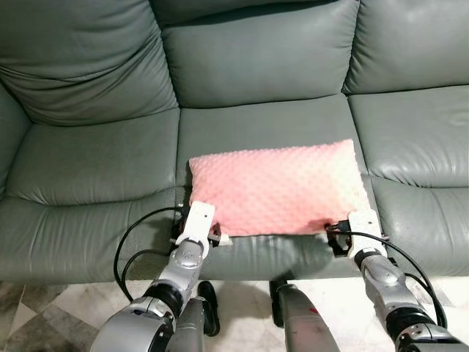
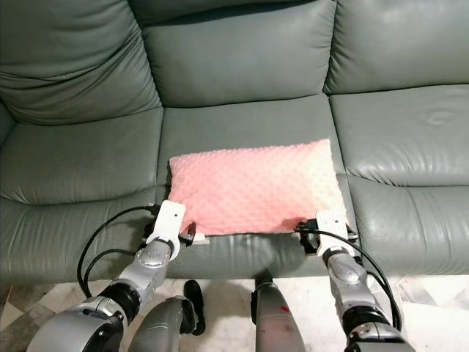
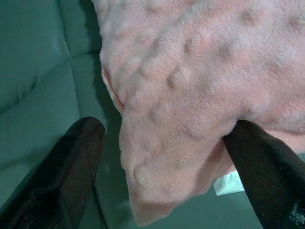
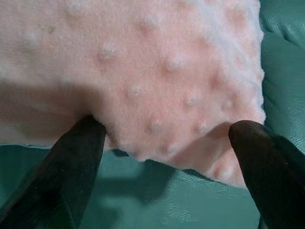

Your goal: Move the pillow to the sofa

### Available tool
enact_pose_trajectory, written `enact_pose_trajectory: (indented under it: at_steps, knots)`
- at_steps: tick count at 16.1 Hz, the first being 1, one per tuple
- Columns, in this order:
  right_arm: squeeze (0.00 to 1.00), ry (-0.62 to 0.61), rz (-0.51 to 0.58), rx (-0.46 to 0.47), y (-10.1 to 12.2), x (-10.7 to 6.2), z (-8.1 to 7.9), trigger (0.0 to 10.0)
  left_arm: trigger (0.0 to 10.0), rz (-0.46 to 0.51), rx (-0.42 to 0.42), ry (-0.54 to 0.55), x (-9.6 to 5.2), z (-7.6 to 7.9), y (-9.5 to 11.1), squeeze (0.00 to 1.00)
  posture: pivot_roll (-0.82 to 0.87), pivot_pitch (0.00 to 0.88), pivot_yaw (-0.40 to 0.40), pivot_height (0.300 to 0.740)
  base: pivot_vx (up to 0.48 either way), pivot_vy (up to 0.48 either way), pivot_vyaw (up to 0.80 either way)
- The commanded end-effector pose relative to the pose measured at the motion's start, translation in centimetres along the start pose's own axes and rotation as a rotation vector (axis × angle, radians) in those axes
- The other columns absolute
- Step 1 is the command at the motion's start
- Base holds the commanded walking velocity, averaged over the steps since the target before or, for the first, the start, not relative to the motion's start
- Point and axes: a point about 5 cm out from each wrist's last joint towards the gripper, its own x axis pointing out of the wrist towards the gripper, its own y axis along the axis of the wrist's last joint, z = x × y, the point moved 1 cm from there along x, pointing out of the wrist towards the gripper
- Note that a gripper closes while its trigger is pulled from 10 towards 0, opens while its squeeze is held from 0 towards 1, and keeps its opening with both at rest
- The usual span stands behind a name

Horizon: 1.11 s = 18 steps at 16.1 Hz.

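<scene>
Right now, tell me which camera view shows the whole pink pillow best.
Either eye view: the whole pillow lies on the sofa middle seat. The wrist views show just its front corners, between the open fingers of the left gripper and right gripper.

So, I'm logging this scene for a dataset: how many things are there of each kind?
Pink pillow: 1
Grey-green sofa: 1
End effectors, left end effector and right end effector, each open at a near corner of the pillow: 2
Total: 4
</scene>
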Motion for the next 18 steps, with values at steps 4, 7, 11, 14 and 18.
enact_pose_trajectory:
  at_steps: [4,7,11,14,18]
  knots:
    - [0.00,-0.039,-0.040,-0.004,-1.1,-0.4,0.8,10.0,10.0,-0.021,0.021,-0.004,-0.2,0.8,-0.7,0.00,-0.16,0.451,0.145,0.740,0.000,0.000,0.00]
    - [0.00,-0.027,-0.033,-0.008,-1.1,-0.4,0.5,10.0,10.0,-0.014,0.032,0.005,-0.2,0.6,-0.8,0.00,-0.16,0.452,0.145,0.740,0.000,0.000,0.00]
    - [0.00,0.034,0.009,0.028,-0.8,-0.5,-0.5,10.0,10.0,0.018,0.000,-0.002,-0.3,-0.6,-1.0,0.00,-0.15,0.443,0.144,0.740,0.000,0.000,0.00]
    - [0.00,0.148,0.086,-0.023,-0.5,-1.3,-2.4,10.0,10.0,0.033,-0.092,-0.126,-0.8,-1.3,-2.1,0.00,-0.15,0.429,0.144,0.740,0.000,0.000,0.00]
    - [0.00,0.184,0.091,0.043,-2.1,-3.8,-4.5,10.0,10.0,0.045,-0.072,-0.211,-2.2,-2.8,-4.3,0.00,-0.15,0.379,0.145,0.740,0.000,0.000,0.00]
